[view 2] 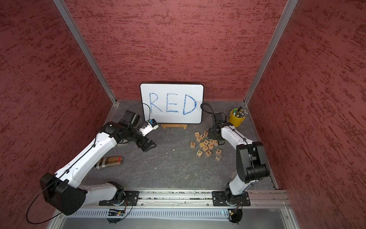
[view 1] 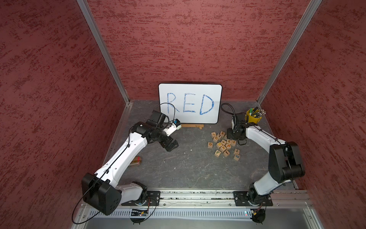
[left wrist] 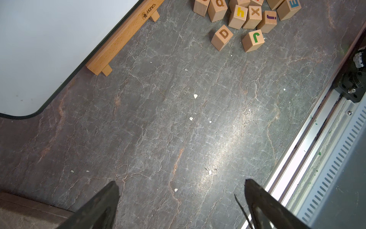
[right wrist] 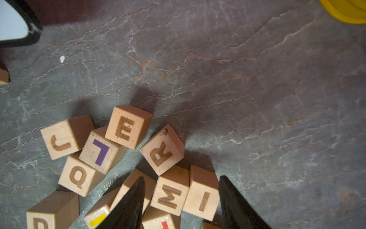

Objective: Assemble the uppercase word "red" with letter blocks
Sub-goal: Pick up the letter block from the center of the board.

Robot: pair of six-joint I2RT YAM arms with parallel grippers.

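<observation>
The letter blocks lie in a loose pile of wood cubes right of the table's middle. The E block (right wrist: 126, 127) (view 1: 222, 133) rests at the pile's far edge, against the L cube. Beside it the R block (right wrist: 162, 150) sits tilted. The D block (view 1: 210, 144) (left wrist: 222, 36) stands apart on the pile's left side. My right gripper (right wrist: 181, 177) (view 1: 240, 141) hangs over the pile's right part, open, its fingers either side of an M cube and an I cube, just short of the R block. My left gripper (left wrist: 181, 181) (view 1: 171, 145) is open over bare table left of centre.
A white board (view 1: 190, 103) with blue RED leans on the back wall, behind a wooden stand (view 1: 192, 126). A yellow cup (view 1: 253, 117) of pens stands at back right. A brown bottle (view 2: 109, 162) lies under my left arm. A blue E cube (view 1: 236, 157) sits at the pile's near edge.
</observation>
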